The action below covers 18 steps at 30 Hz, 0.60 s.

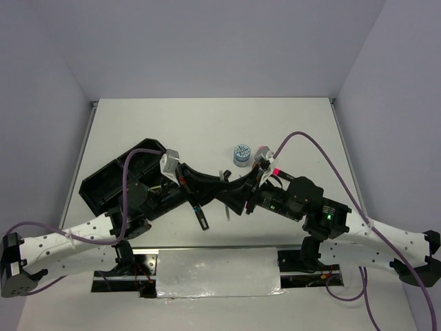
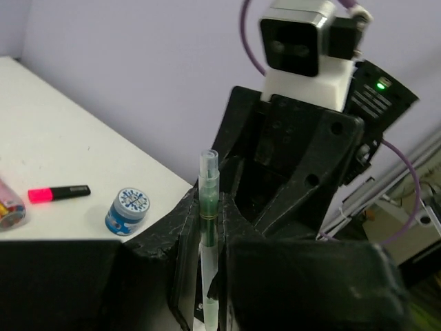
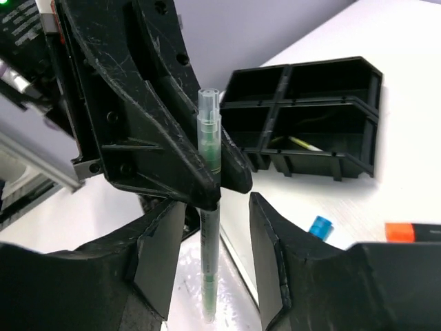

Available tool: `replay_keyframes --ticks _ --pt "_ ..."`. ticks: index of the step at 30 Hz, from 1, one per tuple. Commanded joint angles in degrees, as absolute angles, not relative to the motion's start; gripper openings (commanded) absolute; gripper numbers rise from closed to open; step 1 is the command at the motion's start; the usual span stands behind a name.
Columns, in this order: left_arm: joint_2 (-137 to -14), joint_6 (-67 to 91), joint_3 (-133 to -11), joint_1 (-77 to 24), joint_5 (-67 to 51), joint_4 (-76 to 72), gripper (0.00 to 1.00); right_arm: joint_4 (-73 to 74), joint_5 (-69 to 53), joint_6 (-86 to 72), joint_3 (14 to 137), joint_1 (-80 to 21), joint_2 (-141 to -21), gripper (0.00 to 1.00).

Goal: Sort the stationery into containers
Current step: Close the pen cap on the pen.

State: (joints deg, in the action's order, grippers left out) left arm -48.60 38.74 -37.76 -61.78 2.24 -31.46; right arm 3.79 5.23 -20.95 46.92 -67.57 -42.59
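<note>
A thin clear-and-green pen (image 2: 208,227) stands upright, clamped between my left gripper's (image 2: 208,207) fingers. In the right wrist view the same pen (image 3: 210,138) hangs from the left jaws, between the spread fingers of my right gripper (image 3: 217,227), which is open and not touching it. Both grippers meet over the table's near middle (image 1: 227,194). The black organiser tray (image 1: 110,181) sits at the left. It also shows in the right wrist view (image 3: 358,69), with a yellow pen (image 3: 300,143) in one compartment.
A blue-white lidded tub (image 1: 241,154) and a pink-capped highlighter (image 1: 273,169) lie beyond the grippers. A blue-capped highlighter (image 3: 319,226) and an orange-capped one (image 3: 410,232) lie below the right gripper. A pink-orange tube (image 2: 10,207) sits at the left edge of the left wrist view.
</note>
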Motion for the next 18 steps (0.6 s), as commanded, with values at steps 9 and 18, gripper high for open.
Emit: replay_keyframes --ticks 9,18 --pt "-46.76 33.14 -41.48 -62.05 -2.82 -37.09 0.0 -4.3 0.26 -21.18 46.32 -67.76 -45.0 0.0" --pt "-44.22 30.33 -43.07 -62.05 1.56 -30.94 0.85 -3.34 -0.62 -20.3 46.58 -67.85 -44.47 0.0"
